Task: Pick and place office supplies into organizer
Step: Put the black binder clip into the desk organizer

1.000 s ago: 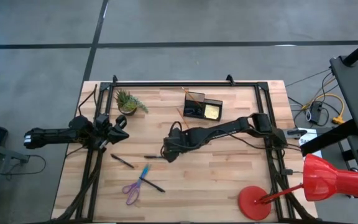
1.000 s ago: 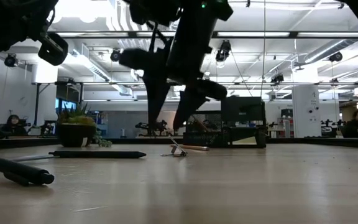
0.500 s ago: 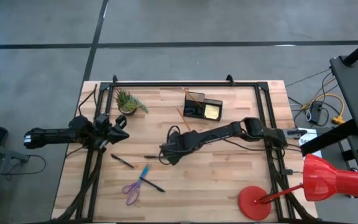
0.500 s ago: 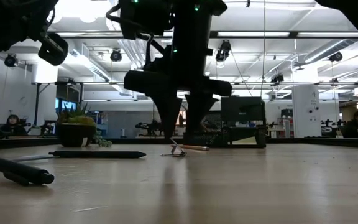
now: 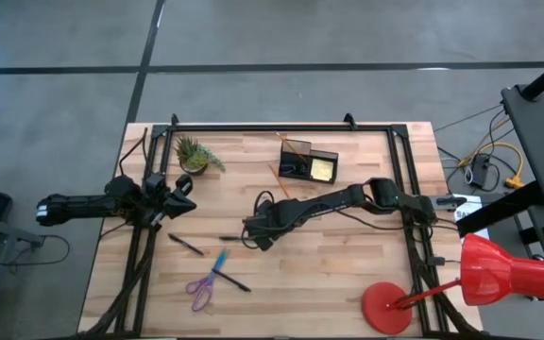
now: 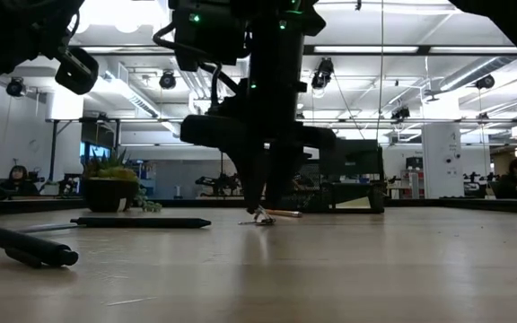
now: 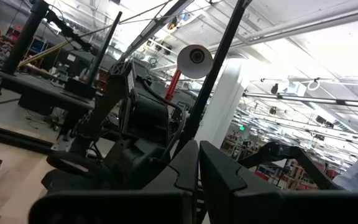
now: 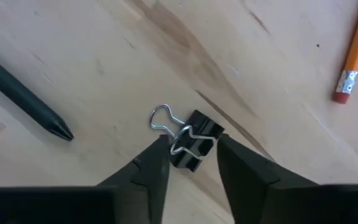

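Binder clip: small, black, with looped silver wire handles, lying flat on the bare wood near the middle of the table, well short of the organizer. This is the supply I am working now. Over the last second I have brought the right gripper down from a raised, tilted pose to a near-vertical one just above the wood, as the low view shows, and its fingers now straddle the clip. In the right wrist view the jaws stand narrowly apart with the clip's body and one wire loop between them; a gap remains on each side, so I judge nothing is gripped yet. The descent looks complete, and closing the jaws is the step in hand.

The clip lies skewed to the jaw line, with one handle projecting beyond the fingers. I would expect it to pivot or skate as the pads meet it, being small and hard.

A black pen lies just beside the clip, its tip pointing toward it, and an orange pencil lies farther off. In the high view, scissors and two more black pens remain on the wood, so most of the task is ahead. The organizer already holds a yellow pad.

The left gripper waits at the table's left edge, near the plant, its fingers pressed together.
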Controlling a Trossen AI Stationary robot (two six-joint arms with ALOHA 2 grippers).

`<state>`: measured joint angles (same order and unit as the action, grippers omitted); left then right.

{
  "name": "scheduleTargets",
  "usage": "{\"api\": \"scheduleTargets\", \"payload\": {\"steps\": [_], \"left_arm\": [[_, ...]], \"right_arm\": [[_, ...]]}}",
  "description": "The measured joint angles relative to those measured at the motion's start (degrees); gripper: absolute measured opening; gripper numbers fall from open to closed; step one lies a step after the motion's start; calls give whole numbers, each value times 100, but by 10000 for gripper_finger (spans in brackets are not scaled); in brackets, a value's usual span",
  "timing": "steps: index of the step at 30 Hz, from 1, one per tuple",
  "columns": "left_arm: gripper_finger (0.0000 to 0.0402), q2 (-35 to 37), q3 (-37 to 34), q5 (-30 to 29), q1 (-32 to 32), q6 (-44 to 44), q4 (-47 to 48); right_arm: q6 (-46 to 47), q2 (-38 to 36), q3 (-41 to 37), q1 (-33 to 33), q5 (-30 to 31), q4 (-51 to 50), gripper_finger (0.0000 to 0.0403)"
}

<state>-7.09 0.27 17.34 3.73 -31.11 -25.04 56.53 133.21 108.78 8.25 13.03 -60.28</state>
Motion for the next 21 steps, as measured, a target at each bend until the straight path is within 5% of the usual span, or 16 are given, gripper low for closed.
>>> {"api": "scheduleTargets", "payload": {"steps": [8, 21], "left_arm": [[0, 0, 0, 2, 1, -2, 0], [0, 0, -1, 1, 0, -1, 0]], "right_arm": [[-154, -4, 47, -2, 302, -372, 17], [-294, -852, 253, -496, 911, -674, 8]]}}
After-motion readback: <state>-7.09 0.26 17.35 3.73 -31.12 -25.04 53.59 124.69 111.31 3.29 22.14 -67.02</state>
